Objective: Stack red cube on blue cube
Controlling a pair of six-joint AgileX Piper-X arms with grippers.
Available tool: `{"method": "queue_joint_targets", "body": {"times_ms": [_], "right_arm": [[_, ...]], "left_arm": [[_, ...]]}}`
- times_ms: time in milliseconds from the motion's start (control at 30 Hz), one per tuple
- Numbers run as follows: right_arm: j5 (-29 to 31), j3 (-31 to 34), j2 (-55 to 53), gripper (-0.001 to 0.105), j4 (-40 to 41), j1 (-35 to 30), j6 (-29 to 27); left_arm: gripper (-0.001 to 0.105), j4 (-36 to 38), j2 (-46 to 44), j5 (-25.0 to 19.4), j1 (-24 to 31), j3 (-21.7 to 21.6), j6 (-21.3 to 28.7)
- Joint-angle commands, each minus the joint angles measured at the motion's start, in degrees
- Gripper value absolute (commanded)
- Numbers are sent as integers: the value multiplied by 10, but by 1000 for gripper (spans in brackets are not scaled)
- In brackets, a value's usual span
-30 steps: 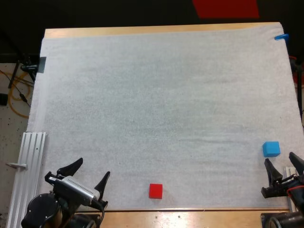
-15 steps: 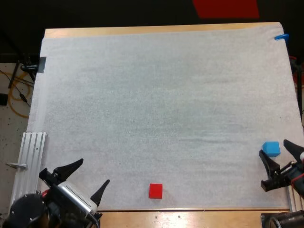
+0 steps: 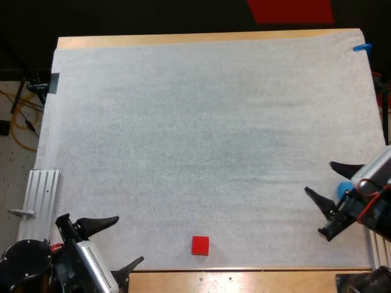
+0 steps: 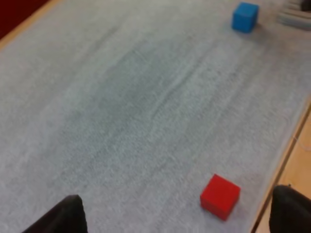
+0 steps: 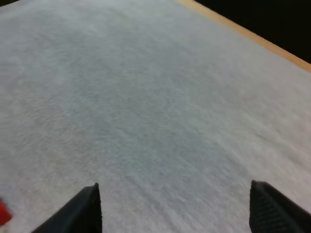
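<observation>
The red cube (image 3: 200, 245) lay on the mat (image 3: 201, 134) about midway across, just beside its near edge, untouched and flat on one face. The blue cube (image 4: 244, 17) sat well apart from it, at the right side of the mat. The left tool (image 3: 129, 239) hung near the left corner of the desk (image 3: 183, 39), its fingers spread wide and gripping nothing. In the left wrist view the red cube showed ahead of it, nearer one finger than the other. The right tool (image 3: 318, 177), also spread and empty, hovered well above the blue cube and hid part of it in the high view. The step in hand looked like the reach for red, and the right tool seemed to be making it. To do it well, that tool would need to centre the cube between its fingers, turn so the pads met two opposite flat faces rather than corners, and come down straight before closing. With the cube so close to the mat's edge, the nearer finger risked catching the mat or the desk's lip. The right tool would do best to draw clear of blue, leaving the top face free.
</observation>
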Motion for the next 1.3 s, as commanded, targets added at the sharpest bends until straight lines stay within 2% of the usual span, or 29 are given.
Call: {"method": "queue_joint_targets", "body": {"times_ms": [0,233,433,600,833,1000,1267], "right_arm": [[-6,-10,10,62,-3,14,-14],[-7,-21,73,62,-3,121,-64],[0,-21,145,62,-7,228,-70],[55,-21,215,62,-34,294,-49],[57,-21,307,62,-61,370,-16],[57,-21,360,62,-96,401,7],[44,-21,435,62,-141,409,7]], "left_arm": [[74,16,1,2,-3,-5,2],[74,19,1,2,-3,-5,2],[74,19,1,2,-3,-5,2],[74,19,1,2,-3,-5,2],[74,19,1,2,-3,-5,2],[74,19,1,2,-3,-5,2],[74,19,1,2,-3,-5,2]]}}
